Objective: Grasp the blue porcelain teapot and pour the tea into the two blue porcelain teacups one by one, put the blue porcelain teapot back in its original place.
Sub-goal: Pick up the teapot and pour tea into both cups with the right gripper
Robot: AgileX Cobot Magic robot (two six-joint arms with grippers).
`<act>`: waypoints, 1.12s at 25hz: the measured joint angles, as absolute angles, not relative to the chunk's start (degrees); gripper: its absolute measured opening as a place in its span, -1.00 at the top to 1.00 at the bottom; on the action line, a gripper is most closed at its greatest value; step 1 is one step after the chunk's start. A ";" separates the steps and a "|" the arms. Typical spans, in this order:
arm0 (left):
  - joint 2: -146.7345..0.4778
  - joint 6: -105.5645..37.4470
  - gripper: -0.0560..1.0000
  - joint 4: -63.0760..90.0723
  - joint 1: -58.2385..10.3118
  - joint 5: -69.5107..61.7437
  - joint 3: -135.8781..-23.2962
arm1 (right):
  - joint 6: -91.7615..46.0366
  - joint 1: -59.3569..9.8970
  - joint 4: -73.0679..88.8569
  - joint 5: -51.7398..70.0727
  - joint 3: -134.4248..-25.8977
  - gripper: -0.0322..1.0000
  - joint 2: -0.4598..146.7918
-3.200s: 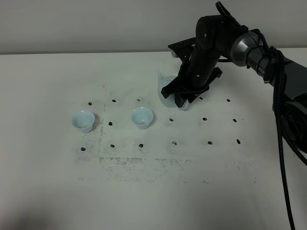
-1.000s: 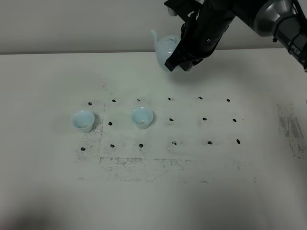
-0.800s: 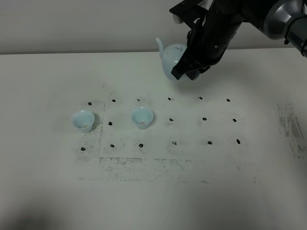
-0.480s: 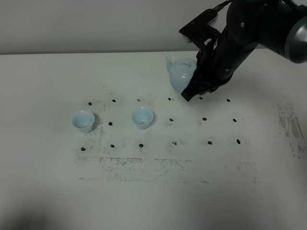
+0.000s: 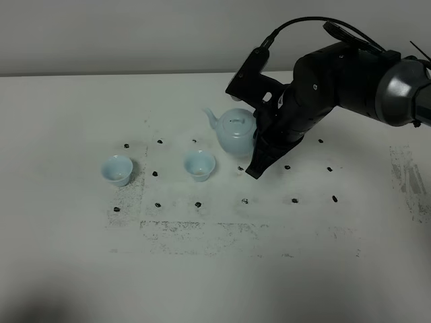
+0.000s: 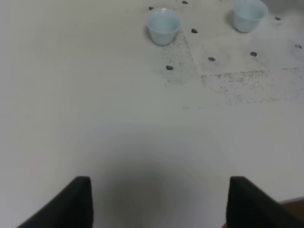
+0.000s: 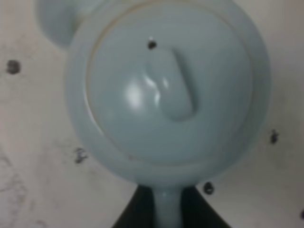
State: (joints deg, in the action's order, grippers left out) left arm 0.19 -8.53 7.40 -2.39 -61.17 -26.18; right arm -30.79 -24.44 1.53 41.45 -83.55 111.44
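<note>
Two cups on the table: outer cup and inner cup. My right gripper is clamped on the teapot handle. The pot is upright just beside the inner cup, spout toward it. My left gripper hangs with jaws spread, holding nothing.

The right gripper now holds the blue porcelain teapot lower and farther forward than a second ago, when it hung high at the back. Its spout now reaches toward the right-hand teacup, just beside it.
</note>
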 joint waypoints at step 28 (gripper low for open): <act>0.19 -8.53 -0.26 7.40 -2.39 -61.17 -26.18 | -66.42 -32.37 -0.34 53.19 -125.99 0.78 135.86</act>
